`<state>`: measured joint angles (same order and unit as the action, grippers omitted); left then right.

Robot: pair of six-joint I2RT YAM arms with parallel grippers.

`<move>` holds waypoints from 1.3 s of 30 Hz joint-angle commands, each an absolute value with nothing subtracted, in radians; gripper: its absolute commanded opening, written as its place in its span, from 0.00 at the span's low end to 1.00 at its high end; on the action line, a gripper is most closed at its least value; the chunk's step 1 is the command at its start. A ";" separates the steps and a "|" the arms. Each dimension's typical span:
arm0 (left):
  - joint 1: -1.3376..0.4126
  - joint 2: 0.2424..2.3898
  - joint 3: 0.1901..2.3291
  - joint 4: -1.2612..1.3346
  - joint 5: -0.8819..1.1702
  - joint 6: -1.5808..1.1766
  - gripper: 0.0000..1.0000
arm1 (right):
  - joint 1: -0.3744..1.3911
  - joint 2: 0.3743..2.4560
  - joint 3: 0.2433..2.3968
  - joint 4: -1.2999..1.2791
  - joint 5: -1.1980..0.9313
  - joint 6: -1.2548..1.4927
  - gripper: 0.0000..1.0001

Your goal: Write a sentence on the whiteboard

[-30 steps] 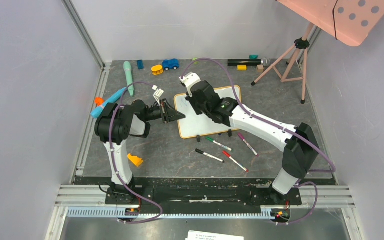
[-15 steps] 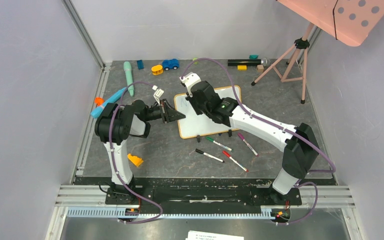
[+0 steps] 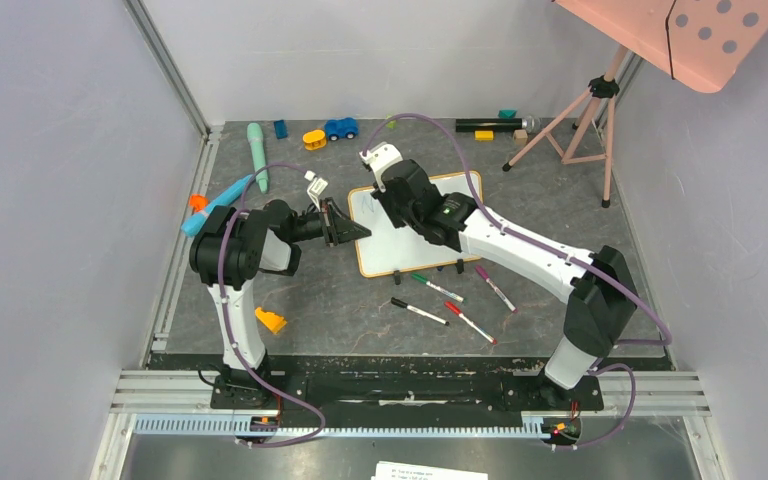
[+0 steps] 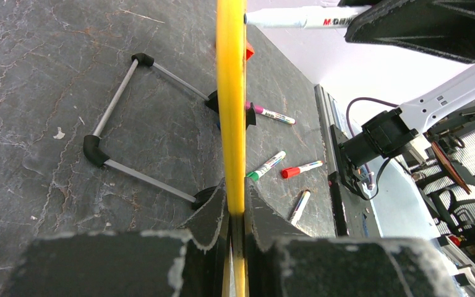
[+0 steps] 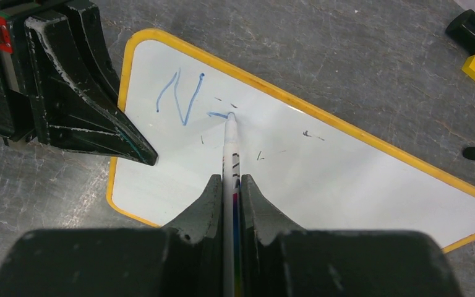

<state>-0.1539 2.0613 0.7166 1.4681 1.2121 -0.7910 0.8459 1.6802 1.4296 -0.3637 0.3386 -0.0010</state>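
- From the top view, my right arm covers much of the whiteboard (image 3: 400,252) at mid-table, and I can barely read any writing there.
- The right wrist view is clearer: the sentence (image 5: 180,99) is one blue "N" plus a short stroke. The faint dark flecks beside it are unreadable.
- My right gripper (image 5: 230,185) is clamped on a marker (image 5: 229,139). Its tip touches the board just right of the "N", and its rear barrel is buried between the jaws.
- My left gripper (image 4: 235,213) is pinching the board's yellow frame at its left edge, and that wrist sees the board only edge-on.
- Four loose markers (image 3: 436,288) lie near the board's near edge.
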 commanded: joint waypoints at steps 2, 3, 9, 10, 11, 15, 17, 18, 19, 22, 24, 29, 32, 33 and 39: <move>-0.160 2.028 0.715 1.557 1.236 -0.723 0.04 | 0.821 1.704 1.503 -0.355 0.383 -0.008 0.00; -0.161 2.027 0.716 1.557 1.236 -0.723 0.04 | 0.821 1.707 1.507 -0.355 0.382 -0.008 0.00; -0.160 2.029 0.719 1.557 1.238 -0.723 0.04 | 0.821 1.719 1.523 -0.351 0.350 -0.009 0.00; -0.160 2.029 0.720 1.557 1.238 -0.724 0.04 | 0.821 1.721 1.521 -0.351 0.346 -0.007 0.00; -0.160 2.030 0.721 1.557 1.238 -0.724 0.04 | 0.821 1.721 1.521 -0.349 0.341 -0.006 0.00; -0.160 2.031 0.721 1.557 1.239 -0.723 0.04 | 0.821 1.723 1.517 -0.349 0.322 -0.002 0.00; -0.160 2.031 0.723 1.557 1.238 -0.725 0.04 | 0.821 1.726 1.514 -0.349 0.312 -0.002 0.00; -0.161 2.031 0.723 1.557 1.239 -0.724 0.04 | 0.821 1.726 1.513 -0.349 0.309 -0.001 0.00; -0.160 2.031 0.724 1.557 1.238 -0.724 0.04 | 0.822 1.728 1.511 -0.349 0.304 -0.001 0.00; -0.160 2.030 0.722 1.557 1.238 -0.723 0.04 | 0.821 1.729 1.505 -0.350 0.288 -0.001 0.00; -0.160 2.030 0.721 1.557 1.238 -0.723 0.04 | 0.821 1.728 1.499 -0.351 0.277 -0.002 0.00; -0.160 2.029 0.720 1.557 1.238 -0.723 0.04 | 0.821 1.719 1.474 -0.354 0.269 -0.002 0.00; -0.160 2.029 0.722 1.557 1.238 -0.723 0.04 | 0.821 1.710 1.455 -0.356 0.266 0.023 0.00; -0.160 2.029 0.721 1.557 1.238 -0.724 0.04 | 0.821 1.707 1.448 -0.357 0.262 0.025 0.00; -0.160 2.028 0.718 1.557 1.236 -0.723 0.04 | 0.821 1.690 1.417 -0.367 0.270 0.023 0.00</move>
